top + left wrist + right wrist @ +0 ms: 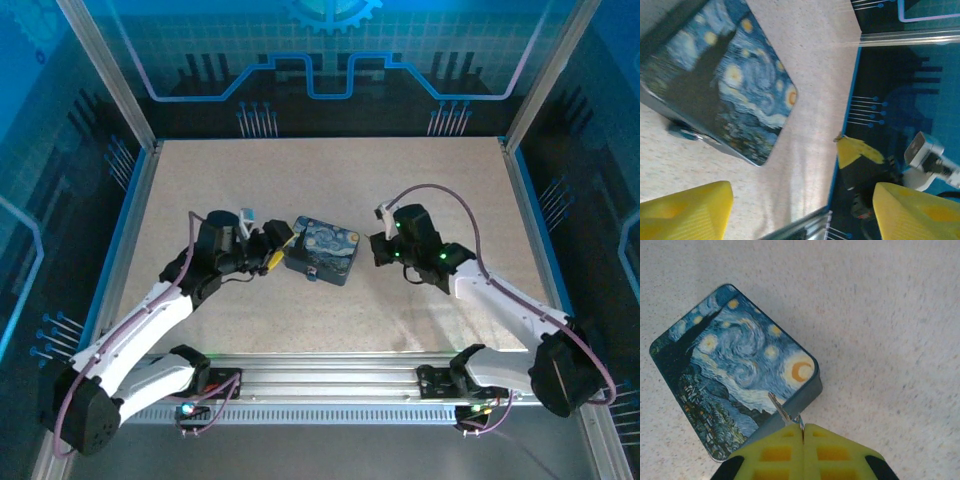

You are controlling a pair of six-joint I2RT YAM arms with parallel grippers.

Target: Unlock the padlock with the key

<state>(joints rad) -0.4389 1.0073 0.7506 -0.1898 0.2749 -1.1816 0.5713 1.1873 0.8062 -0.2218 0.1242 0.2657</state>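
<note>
The small blue padlock [686, 132] hangs at the lower side of the night-sky tin [725, 80], seen as a speck at the tin's near edge [313, 272]. My left gripper [802, 215] is open, its yellow fingers [687, 212] spread wide over bare table just left of the tin [322, 250], with nothing between them. My right gripper [803, 432] is shut on the key [779, 407], whose thin metal blade sticks out over the tin's corner [735, 365]. From above, the right gripper [377, 250] sits at the tin's right end and the left gripper [282, 248] at its left end.
The speckled beige tabletop [330, 180] is bounded by blue edging and aluminium frame posts [110, 80]. The rail holding both arm bases [330, 380] runs along the near edge. The right gripper's yellow tip [857, 150] appears across from the left wrist camera.
</note>
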